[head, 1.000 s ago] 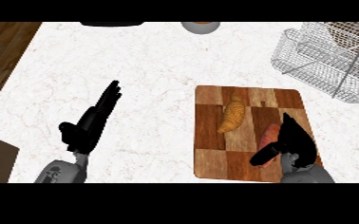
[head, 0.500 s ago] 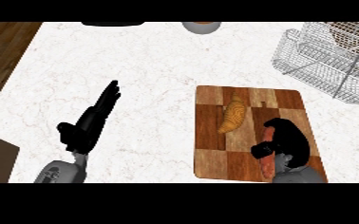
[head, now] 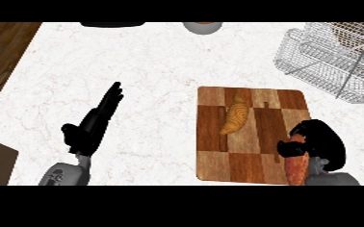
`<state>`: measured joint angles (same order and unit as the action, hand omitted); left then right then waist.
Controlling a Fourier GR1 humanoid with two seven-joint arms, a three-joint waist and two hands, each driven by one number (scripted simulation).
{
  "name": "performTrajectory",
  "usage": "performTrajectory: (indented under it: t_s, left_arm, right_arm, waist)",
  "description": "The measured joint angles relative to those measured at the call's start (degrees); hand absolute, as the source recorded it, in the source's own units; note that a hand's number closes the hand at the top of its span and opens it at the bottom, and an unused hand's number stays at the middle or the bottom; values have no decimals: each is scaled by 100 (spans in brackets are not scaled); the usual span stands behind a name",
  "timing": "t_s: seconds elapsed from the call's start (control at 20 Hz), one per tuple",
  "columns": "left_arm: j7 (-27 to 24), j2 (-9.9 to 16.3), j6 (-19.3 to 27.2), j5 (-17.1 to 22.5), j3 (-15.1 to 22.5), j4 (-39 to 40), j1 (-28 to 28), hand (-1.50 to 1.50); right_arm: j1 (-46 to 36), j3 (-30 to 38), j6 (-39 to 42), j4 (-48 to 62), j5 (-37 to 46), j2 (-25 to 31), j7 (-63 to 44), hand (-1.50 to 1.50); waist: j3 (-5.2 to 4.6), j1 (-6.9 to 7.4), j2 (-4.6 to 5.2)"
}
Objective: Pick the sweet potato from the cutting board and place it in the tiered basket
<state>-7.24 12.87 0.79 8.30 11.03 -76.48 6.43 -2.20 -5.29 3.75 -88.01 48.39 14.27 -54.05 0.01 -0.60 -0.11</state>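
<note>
The right hand (head: 318,142) curls its fingers round the sweet potato (head: 296,167) at the board's (head: 213,125) near right corner — the reddish root pokes out below the hand. A croissant (head: 235,116) lies mid-board. The basket (head: 320,60) stands well apart at the worktop's (head: 142,67) far right. The left hand (head: 92,125) rests open, fingers straight and together.

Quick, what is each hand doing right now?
Left hand: open, fingers straight, holding nothing, over the counter.
Right hand: fingers curled round the sweet potato at the cutting board's right edge.
</note>
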Motion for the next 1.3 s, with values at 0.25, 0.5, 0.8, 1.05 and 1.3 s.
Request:
performTrajectory:
  t_s: [0.25, 0.5, 0.8, 1.05, 1.3]
  left_arm:
    - [-38, 6, 50, 49, -103, -25, -75, 0]
    - [-4, 39, 2, 71, -123, -66, -65, 0]
    - [-34, -3, -19, 12, -60, -54, -67, 0]
    - [78, -2, -107, 54, -99, -35, 75, 0]
    - [75, -27, -172, -12, -95, -99, 0, 0]
  right_arm:
    - [534, 1025, 299, 390, -667, 1601, 1748, 150]
    - [778, 2093, 253, 1398, -1235, 2828, 3629, 150]
    - [408, 3388, 360, 2441, -2483, 3383, 5418, 150]
    - [-67, 4067, 600, 3188, -3119, 3871, 6564, 150]
    - [-898, 4104, 1011, 3709, -3302, 4452, 6651, 150]
  waist:
    - [27, -212, 1]
    - [38, -158, 15]
    - [32, -63, 3]
    - [21, 32, 15]
    - [5, 111, 20]
